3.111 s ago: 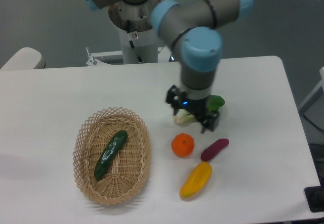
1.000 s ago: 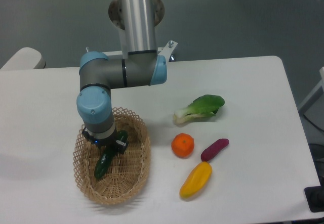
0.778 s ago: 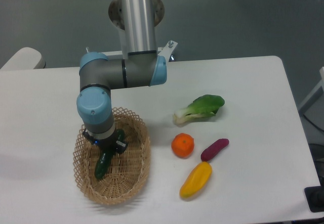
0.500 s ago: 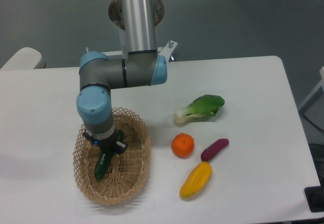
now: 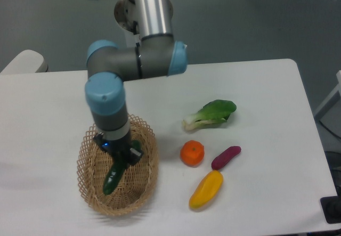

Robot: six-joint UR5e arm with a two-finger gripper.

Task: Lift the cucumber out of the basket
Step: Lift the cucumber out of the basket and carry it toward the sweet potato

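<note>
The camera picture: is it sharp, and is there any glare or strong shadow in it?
Fixed camera view: a little soft overall, with evenly spread light. The cucumber shows small glossy highlights; the basket casts only a faint shadow on the table. No heavy glare anywhere.

Arm tubes: we see a shiny silver arm [image 5: 152, 7] made of round metal tubes.
Joints: we see fat grey joints, like short cans.
Joint caps: we see light blue round caps [image 5: 104, 93] on the joint ends.
Wrist: we see a grey wrist tube going down from the blue cap.
Gripper: we see a small black gripper [image 5: 120, 149] with a little blue light and a white patch.
Base: we see a round metal part at the top, partly cut off.
</note>
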